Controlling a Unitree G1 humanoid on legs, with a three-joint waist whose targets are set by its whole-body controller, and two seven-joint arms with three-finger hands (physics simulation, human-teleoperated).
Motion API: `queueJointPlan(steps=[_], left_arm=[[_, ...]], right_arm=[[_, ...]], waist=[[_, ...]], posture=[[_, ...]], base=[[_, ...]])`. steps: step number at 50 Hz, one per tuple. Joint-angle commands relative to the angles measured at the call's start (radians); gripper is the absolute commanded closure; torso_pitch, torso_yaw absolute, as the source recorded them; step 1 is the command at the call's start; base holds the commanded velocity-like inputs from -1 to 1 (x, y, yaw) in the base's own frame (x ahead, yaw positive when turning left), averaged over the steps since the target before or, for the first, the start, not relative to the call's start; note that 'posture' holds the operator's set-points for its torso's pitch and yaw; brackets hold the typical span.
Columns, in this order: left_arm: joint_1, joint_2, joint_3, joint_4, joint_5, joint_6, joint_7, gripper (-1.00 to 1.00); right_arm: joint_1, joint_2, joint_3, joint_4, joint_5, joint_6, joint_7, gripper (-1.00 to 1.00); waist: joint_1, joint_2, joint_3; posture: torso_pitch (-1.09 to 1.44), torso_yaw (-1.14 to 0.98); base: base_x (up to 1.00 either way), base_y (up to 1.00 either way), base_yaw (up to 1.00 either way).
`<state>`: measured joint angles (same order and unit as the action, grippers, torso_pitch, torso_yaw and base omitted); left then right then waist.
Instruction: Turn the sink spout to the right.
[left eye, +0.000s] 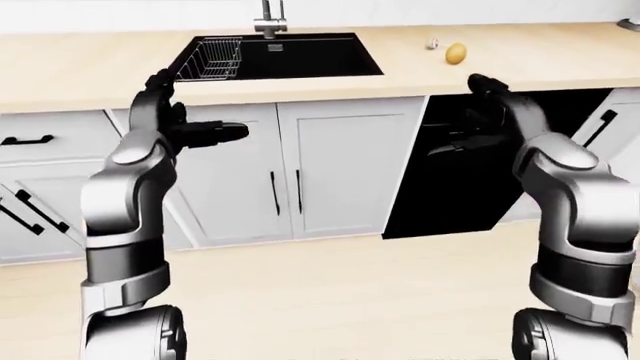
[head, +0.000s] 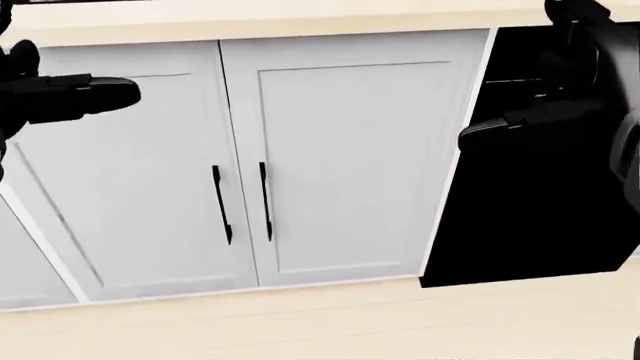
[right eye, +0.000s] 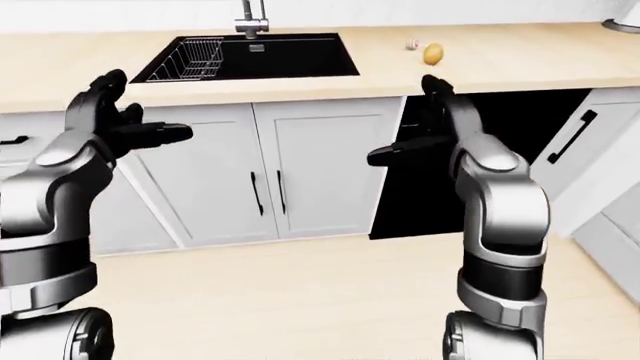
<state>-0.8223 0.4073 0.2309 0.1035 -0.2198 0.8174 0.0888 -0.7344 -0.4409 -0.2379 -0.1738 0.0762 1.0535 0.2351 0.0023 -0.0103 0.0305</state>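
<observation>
1. Nearest the camera, both arms are raised at chest height in the lower half of the eye views. The left hand (left eye: 185, 124) sits at mid-left with its fingers spread and one finger pointing toward the frame's centre, holding nothing. The right hand (right eye: 425, 124) sits at centre-right, likewise loose and empty, fingers splayed.

2. Beyond the hands stand the white cabinet doors (head: 300, 150) with two dark vertical handles, and to their right a black opening (head: 540, 202) under the counter. The robot looks well apart from the counter, so the first need, as I judge it, is to walk closer and stand square to the sink.

3. Higher in the frame, the pale wooden counter (left eye: 80, 67) holds the black sink (left eye: 300, 52), upper centre, with a wire rack (left eye: 212, 60) in its left part. A potato (left eye: 456, 52) and a small round thing lie to the sink's right.

4. Farthest, at the top edge, only the base of the spout (left eye: 270, 19) shows; which way its outlet points is cut off.

5. To do this well, raise the view until the whole spout shows, reach with one hand, lay fingers against the neck rather than the base, and sweep gently toward the frame's right, avoiding the handle.
</observation>
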Motion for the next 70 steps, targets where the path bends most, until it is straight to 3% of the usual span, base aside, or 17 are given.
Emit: queueJointPlan(steps=[1,12,16,24,29,30,32,38,41,42,44,50,55,56,57,68,70], left_arm=[[-0.060,0.023,0.000,-0.035,0.010,-0.015,-0.001,-1.00],[-0.224,0.105,-0.013,-0.052,0.084,0.097,-0.078,-1.00],[-0.262,0.132,-0.011,-0.091,0.096,0.150,-0.103,-1.00],[-0.266,0.129,-0.005,-0.074,0.120,0.132,-0.117,-1.00],[-0.283,0.147,0.006,-0.078,0.130,0.144,-0.120,-1.00],[-0.287,0.149,0.008,-0.078,0.128,0.151,-0.121,-1.00],[-0.286,0.149,0.008,-0.091,0.127,0.159,-0.121,-1.00],[-0.279,0.156,0.011,-0.106,0.129,0.162,-0.122,-1.00],[-0.279,0.160,0.013,-0.119,0.129,0.173,-0.122,-1.00],[-0.279,0.160,0.013,-0.124,0.128,0.176,-0.122,-1.00],[-0.280,0.160,0.013,-0.131,0.127,0.181,-0.122,-1.00],[-0.301,0.171,0.020,-0.152,0.118,0.213,-0.127,-1.00],[-0.296,0.172,0.019,-0.148,0.116,0.205,-0.124,-1.00],[-0.297,0.173,0.019,-0.149,0.116,0.209,-0.124,-1.00],[-0.301,0.177,0.019,-0.154,0.115,0.216,-0.125,-1.00],[-0.301,0.189,0.022,-0.158,0.110,0.219,-0.125,-1.00],[-0.309,0.196,0.022,-0.158,0.111,0.225,-0.127,-1.00]], right_arm=[[-0.060,-0.028,-0.010,-0.048,0.003,0.029,0.008,-1.00],[-0.251,-0.141,-0.010,-0.057,0.002,0.212,0.048,-1.00],[-0.289,-0.176,0.006,-0.076,-0.010,0.263,0.071,-1.00],[-0.282,-0.204,-0.017,-0.118,-0.029,0.304,0.101,-1.00],[-0.304,-0.209,0.003,-0.108,-0.045,0.312,0.114,-1.00],[-0.312,-0.206,0.008,-0.102,-0.049,0.314,0.117,-1.00],[-0.328,-0.207,0.018,-0.098,-0.056,0.322,0.123,-1.00],[-0.340,-0.197,0.036,-0.101,-0.085,0.332,0.144,-1.00],[-0.342,-0.192,0.042,-0.108,-0.097,0.338,0.156,-1.00],[-0.340,-0.190,0.042,-0.110,-0.101,0.338,0.159,-1.00],[-0.337,-0.187,0.043,-0.111,-0.109,0.336,0.164,-1.00],[-0.335,-0.182,0.042,-0.123,-0.129,0.344,0.186,-1.00],[-0.332,-0.178,0.044,-0.128,-0.141,0.347,0.199,-1.00],[-0.334,-0.178,0.045,-0.128,-0.143,0.348,0.201,-1.00],[-0.338,-0.179,0.046,-0.128,-0.146,0.351,0.205,-1.00],[-0.347,-0.176,0.053,-0.141,-0.173,0.364,0.226,-1.00],[-0.347,-0.176,0.054,-0.140,-0.177,0.365,0.230,-1.00]], waist=[[0.000,0.001,-0.030],[0.001,0.003,-0.044],[0.003,0.003,0.012],[0.004,0.002,0.011],[-0.008,0.093,-0.008],[0.004,0.050,0.005],[-0.003,0.074,0.002],[0.014,0.015,0.007],[0.019,-0.069,-0.017],[0.009,-0.028,-0.001],[0.009,-0.053,0.006],[-0.002,0.001,0.012],[-0.023,0.117,-0.035],[-0.011,0.081,-0.005],[-0.016,0.097,0.005],[0.017,-0.040,-0.012],[0.012,-0.035,-0.007]], posture=[[0.00,0.00],[0.00,0.00],[0.00,0.00],[0.00,0.00],[0.00,0.00],[0.00,0.00],[0.00,0.00],[0.00,0.00],[0.00,0.00],[0.00,0.00],[0.00,0.00],[0.00,0.00],[0.00,0.00],[0.00,0.00],[0.00,0.00],[0.00,0.00],[0.00,0.00]], base=[[0.00,0.00,0.00],[0.01,0.00,0.00],[0.31,0.00,0.00],[0.34,0.00,0.00],[0.34,0.00,0.00],[0.31,0.00,0.00],[0.30,0.00,0.00],[0.30,0.00,0.00],[0.30,0.00,0.00],[0.30,0.00,0.00],[0.30,0.00,0.00],[0.31,0.00,0.00],[0.31,0.00,0.00],[0.31,0.00,0.00],[0.30,0.00,0.00],[0.30,0.00,0.00],[0.30,0.00,0.00]])
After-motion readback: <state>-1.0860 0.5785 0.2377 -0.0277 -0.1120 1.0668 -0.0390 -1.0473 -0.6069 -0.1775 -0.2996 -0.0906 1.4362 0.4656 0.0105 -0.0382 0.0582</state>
